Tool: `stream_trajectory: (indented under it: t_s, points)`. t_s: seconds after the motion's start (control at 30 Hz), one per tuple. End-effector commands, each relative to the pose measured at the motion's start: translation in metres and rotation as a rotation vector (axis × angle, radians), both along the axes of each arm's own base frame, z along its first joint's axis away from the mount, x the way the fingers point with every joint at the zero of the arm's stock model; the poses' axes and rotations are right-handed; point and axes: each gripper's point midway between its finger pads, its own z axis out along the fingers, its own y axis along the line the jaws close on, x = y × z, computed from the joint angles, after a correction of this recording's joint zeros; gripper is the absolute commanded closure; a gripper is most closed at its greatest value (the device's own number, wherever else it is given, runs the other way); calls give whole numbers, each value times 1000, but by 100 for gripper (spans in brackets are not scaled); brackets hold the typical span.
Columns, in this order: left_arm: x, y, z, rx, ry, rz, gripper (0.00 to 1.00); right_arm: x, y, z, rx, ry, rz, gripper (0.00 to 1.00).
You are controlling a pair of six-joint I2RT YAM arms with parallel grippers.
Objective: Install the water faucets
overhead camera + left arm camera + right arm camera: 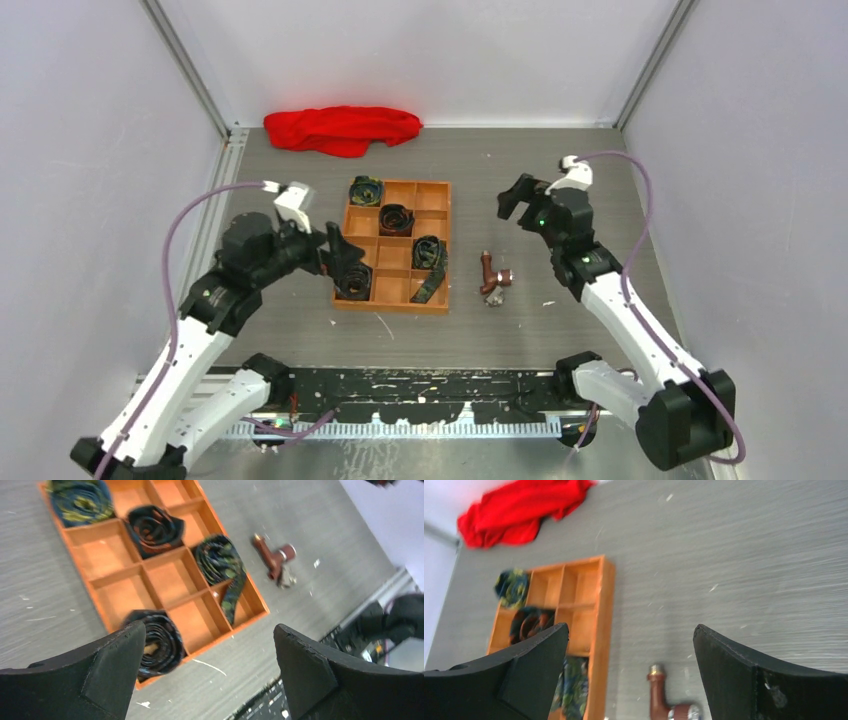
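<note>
Our right tool (630,636) hangs released above the worktop (560,330), jaws spread wide and holding nothing. Just under it, a little toward its own base, lie the water faucets (659,697). They are reddish-brown pipe pieces with a side branch and a silvery end, lying flat and untouched. We cannot tell whether the pieces are already joined. Farther out on that tool's left sits the orange tray (430,195), with dark coiled straps (397,217) in some compartments, and well beyond it a red cloth (340,128). Our left tool (210,632) is likewise released and empty, poised over the tray's near-left corner, so the faucets lie past the tray on its right. We judge this the reach before the first pickup. Next, the right tool must descend, line its jaws across the pipe body and clench. We see no fitting to mount it on.
</note>
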Motion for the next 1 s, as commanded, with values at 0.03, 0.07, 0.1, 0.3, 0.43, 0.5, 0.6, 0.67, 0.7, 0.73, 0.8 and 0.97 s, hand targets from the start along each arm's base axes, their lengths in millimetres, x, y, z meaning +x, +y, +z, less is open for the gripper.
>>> stream_trajectory:
  t_s: [0.03, 0.07, 0.1, 0.3, 0.43, 0.5, 0.6, 0.67, 0.7, 0.73, 0.8, 0.97]
  points:
    - [-11, -40, 1, 44, -19, -131, 1, -15, 84, -27, 108, 91, 314, 0]
    - [-12, -46, -3, 64, -8, -138, 1, -21, 99, -37, 134, 125, 364, 0]
    - [-11, -52, -7, 78, 2, -139, 0, -26, 109, -45, 167, 153, 398, 0]
    - [3, -52, -6, 64, 38, -37, 1, -40, 141, -93, 348, 302, 489, 0]
    - [7, -39, 3, 68, 6, 30, 1, -37, 150, -107, 384, 315, 519, 0]
    - [7, -33, 6, 75, -8, 56, 1, -36, 156, -113, 406, 331, 541, 0]
    - [8, -26, 8, 87, -17, 86, 1, -35, 167, -119, 453, 341, 586, 0]
    - [8, -22, 8, 91, -18, 104, 1, -32, 173, -127, 471, 356, 604, 0]
    - [8, -21, 9, 93, -19, 110, 1, -31, 176, -128, 477, 356, 615, 0]
    - [9, -19, 10, 93, -23, 118, 1, -27, 179, -128, 483, 354, 625, 0]
    - [9, -16, 11, 93, -28, 129, 1, -22, 186, -125, 497, 348, 654, 0]
    - [9, -14, 11, 92, -31, 140, 1, -19, 225, -115, 499, 339, 765, 0]
